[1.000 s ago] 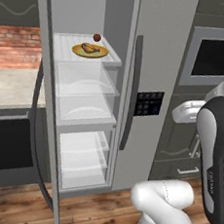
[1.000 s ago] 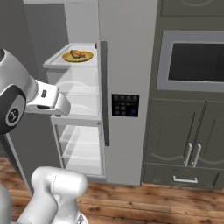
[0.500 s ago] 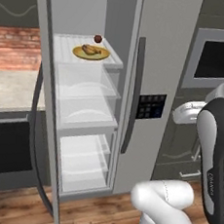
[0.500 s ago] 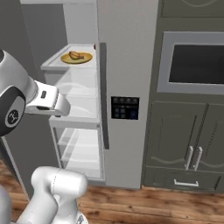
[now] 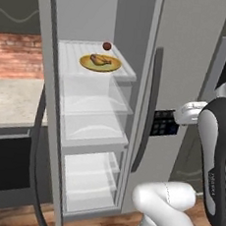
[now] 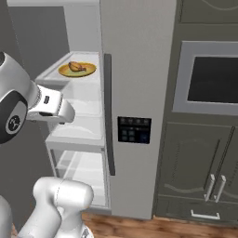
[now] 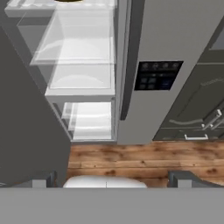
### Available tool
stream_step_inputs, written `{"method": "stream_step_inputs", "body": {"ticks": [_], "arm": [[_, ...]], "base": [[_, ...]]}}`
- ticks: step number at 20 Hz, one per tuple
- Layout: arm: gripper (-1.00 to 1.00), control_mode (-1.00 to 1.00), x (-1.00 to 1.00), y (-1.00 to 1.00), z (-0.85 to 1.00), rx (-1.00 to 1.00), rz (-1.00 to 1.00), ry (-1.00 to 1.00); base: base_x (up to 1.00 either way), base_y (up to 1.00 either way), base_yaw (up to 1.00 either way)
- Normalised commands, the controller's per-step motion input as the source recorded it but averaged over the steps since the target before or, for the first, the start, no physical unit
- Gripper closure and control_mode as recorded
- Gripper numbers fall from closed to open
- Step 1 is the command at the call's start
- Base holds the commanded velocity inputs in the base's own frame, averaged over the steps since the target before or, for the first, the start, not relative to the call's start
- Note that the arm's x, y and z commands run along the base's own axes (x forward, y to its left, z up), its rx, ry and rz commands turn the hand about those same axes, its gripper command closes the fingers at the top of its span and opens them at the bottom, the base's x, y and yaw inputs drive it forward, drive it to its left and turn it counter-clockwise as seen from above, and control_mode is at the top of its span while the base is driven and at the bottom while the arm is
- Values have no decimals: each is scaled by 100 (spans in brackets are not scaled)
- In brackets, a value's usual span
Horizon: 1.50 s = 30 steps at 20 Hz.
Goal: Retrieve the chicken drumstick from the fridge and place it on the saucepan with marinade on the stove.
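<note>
Your fridge stands with its left door open. The chicken drumstick lies on the yellow plate, upper centre of frame. The tool is spread wide, grasping nothing. Reaching, lifting and carrying to the stove remain.

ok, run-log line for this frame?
fridge: left door open | drumstick: on plate, top shelf | gripper: open, empty, outside fridge | stage: pre-reach
</note>
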Motion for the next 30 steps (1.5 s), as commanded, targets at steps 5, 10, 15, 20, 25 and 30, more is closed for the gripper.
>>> {"method": "stream_step_inputs", "body": {"ticks": [5, 10, 15, 20, 25, 30], "arm": [[-100, 100, 0, 0, 0, 0, 0, 0], [-100, 100, 0, 0, 0, 0, 0, 0], [-100, 100, 0, 0, 0, 0, 0, 0], [-100, 100, 0, 0, 0, 0, 0, 0], [-100, 100, 0, 0, 0, 0, 0, 0], [-100, 100, 0, 0, 0, 0, 0, 0]], "base": [[56, 27, 8], [34, 32, 13], [8, 31, 28], [14, 8, 8], [29, 0, 0], [32, 8, 0]]}}
